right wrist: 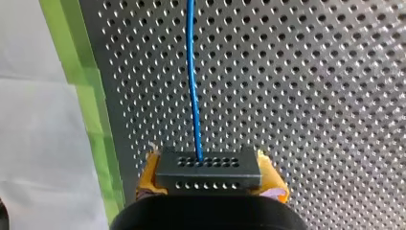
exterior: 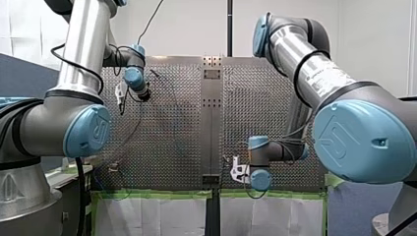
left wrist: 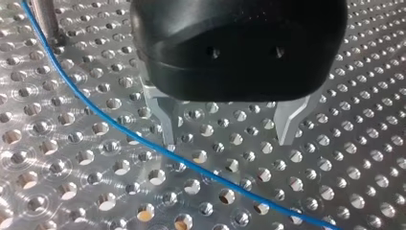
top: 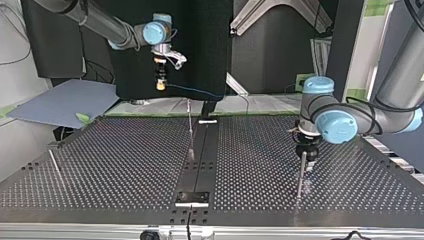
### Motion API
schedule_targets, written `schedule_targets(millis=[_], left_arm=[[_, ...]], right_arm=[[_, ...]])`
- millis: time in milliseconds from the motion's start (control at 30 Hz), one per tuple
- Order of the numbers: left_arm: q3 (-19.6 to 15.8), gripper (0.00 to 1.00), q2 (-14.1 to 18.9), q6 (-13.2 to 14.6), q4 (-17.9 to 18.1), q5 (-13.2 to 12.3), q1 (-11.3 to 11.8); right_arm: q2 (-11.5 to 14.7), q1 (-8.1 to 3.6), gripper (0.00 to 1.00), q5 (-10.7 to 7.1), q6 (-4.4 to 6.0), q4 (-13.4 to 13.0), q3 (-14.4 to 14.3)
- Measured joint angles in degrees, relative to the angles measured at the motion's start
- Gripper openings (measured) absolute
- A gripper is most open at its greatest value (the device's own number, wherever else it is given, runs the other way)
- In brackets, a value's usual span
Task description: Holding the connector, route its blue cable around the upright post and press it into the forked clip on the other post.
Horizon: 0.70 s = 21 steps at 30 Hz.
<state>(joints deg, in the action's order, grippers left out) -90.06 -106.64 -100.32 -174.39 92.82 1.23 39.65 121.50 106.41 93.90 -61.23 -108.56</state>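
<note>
My right gripper (right wrist: 210, 178) clenches the black connector (right wrist: 208, 165), seemingly the rigid, sound handle; the blue cable (right wrist: 192, 86) looks light and springy. My left gripper (left wrist: 228, 138) hangs released over it.

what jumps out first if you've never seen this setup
The blue cable stands out, running from the black connector clamped in my right gripper out over the perforated table. In the left wrist view my left gripper hangs open above the table, the cable passing by one metal fingertip.

Black multi-hole connector (right wrist: 207, 173) with blue cable (right wrist: 192, 81) leaving one upper hole
</note>
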Motion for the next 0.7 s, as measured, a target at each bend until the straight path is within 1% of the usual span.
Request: schedule_targets(millis=[133, 233, 333, 500, 567, 700], left_arm=[[0.0, 1.0, 0.0, -0.05, -0.2, 0.11, -0.25], [0.0, 1.0, 0.0, -0.05, -0.32, 0.73, -0.51], [0.0, 1.0, 0.0, -0.09, -0.39, 1.47, -0.75], [0.0, 1.0, 0.0, -0.13, -0.42, 1.83, -1.09], [0.0, 1.0, 0.0, -0.13, -0.44, 1.96, -1.2], [0.0, 1.0, 0.0, -0.24, -0.89, 2.83, -1.52]], right_arm=[[0.4, -1.02, 0.0, -0.3, -0.01, -0.48, -1.79], [0.46, -1.76, 0.0, -1.04, 0.06, -1.17, -3.1], [0.45, -2.47, 0.0, -2.24, 0.17, -2.32, -4.48], [0.44, -3.63, 0.0, -4.71, 0.25, -4.66, -7.0], [0.44, -4.12, 0.0, -5.78, 0.3, -5.14, -7.72], [0.44, -4.8, 0.0, -7.56, 0.2, -5.4, -8.09]])
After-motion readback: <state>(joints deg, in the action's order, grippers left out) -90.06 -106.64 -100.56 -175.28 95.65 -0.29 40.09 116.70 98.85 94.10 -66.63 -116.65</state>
